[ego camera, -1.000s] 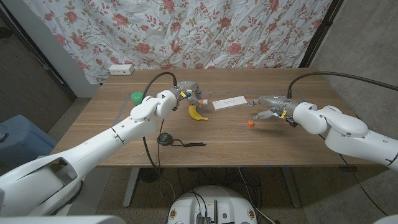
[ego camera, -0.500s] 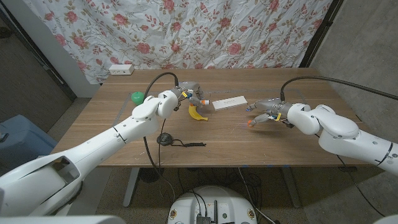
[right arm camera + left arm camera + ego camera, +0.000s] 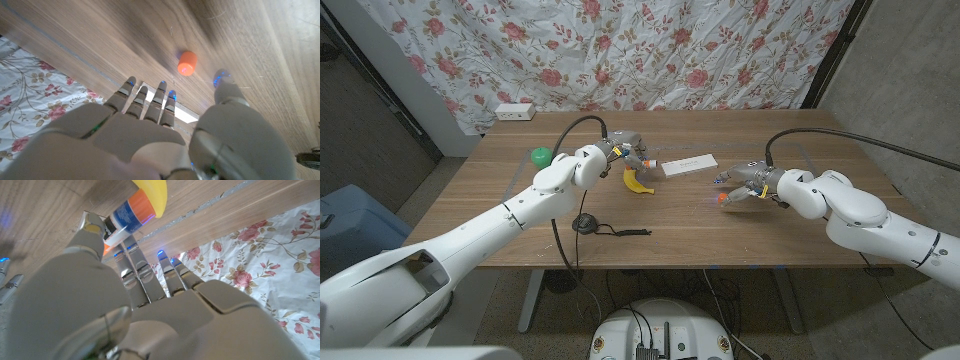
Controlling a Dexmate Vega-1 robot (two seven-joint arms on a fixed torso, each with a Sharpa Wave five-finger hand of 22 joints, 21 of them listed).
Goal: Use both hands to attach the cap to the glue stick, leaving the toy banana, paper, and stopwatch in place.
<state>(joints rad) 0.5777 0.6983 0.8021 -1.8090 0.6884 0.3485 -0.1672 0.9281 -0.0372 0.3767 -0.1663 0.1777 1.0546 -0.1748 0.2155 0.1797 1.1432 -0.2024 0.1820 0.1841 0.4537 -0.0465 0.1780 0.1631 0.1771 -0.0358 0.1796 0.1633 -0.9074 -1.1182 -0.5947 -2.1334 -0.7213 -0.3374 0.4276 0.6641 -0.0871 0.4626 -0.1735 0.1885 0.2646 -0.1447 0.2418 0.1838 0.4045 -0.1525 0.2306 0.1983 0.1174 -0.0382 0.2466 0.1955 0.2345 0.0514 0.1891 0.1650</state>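
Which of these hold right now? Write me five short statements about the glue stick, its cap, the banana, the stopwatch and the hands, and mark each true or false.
1. The left hand holds the glue stick. True.
2. The orange cap is already on the glue stick. False: it lies alone on the table, by the right hand.
3. The right hand grips the cap. False: the right wrist view shows the cap on the wood, clear of the fingers.
4. The toy banana lies on the table close to the left hand. True.
5. The stopwatch sits on the white paper. False: it lies on bare wood, nearer the robot.
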